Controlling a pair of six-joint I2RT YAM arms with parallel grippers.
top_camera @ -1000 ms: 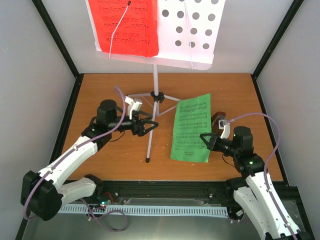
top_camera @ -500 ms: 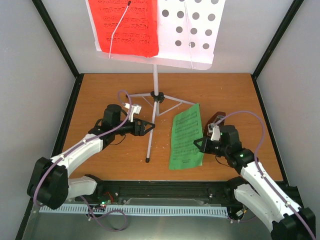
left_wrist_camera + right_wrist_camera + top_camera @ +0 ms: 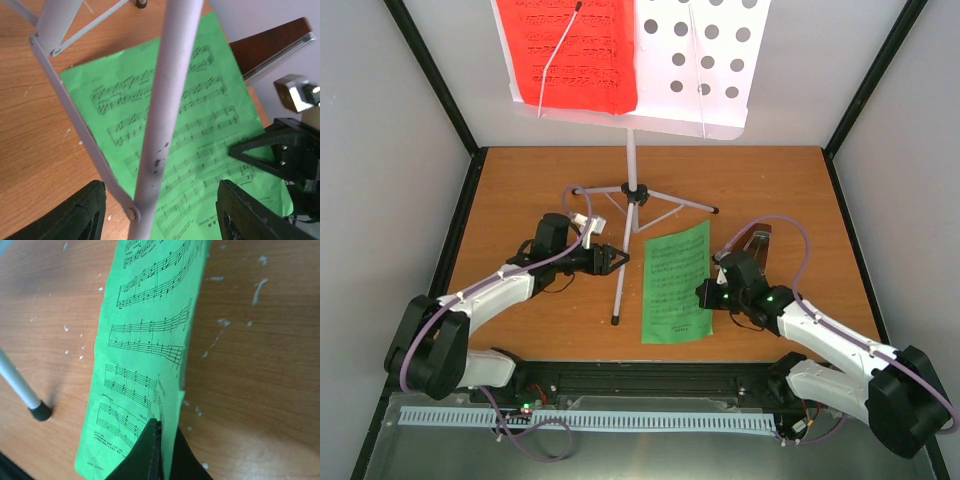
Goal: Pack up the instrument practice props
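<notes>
Desk (image 3: 520,190): brown wood with white flecks on it, carrying everything below.
Tripod stand (image 3: 631,160): upright near the middle of the far edge, its three legs spread on the wood.
Perforated tray (image 3: 705,60): white, on top of the stand and tilted toward the arms.
Red music sheet (image 3: 575,50): lying against the left half of the tray, with a thin white wire arm across it.
Near leg (image 3: 620,285): runs from the stand's hub toward the near edge and ends in a dark foot on the wood.
Left gripper (image 3: 618,259): low over the centre of the desk, at the near leg.
Left fingers (image 3: 82,212): spread, one on each side of the leg and clear of it (the wrist view shows a gap both ways).
Green music sheet (image 3: 672,280): right of the near leg, toward the near edge, mostly flat, with its long side running near to far.
Right gripper (image 3: 703,296): at the sheet's right edge, close to its near corner.
Right fingers (image 3: 150,455): pressed together, pinching that edge, which curls up off the wood at the grip.
Metronome (image 3: 757,243): dark brown, standing beyond the right arm toward the right edge, apart from the green sheet and partly hidden by the arm's cable.
</notes>
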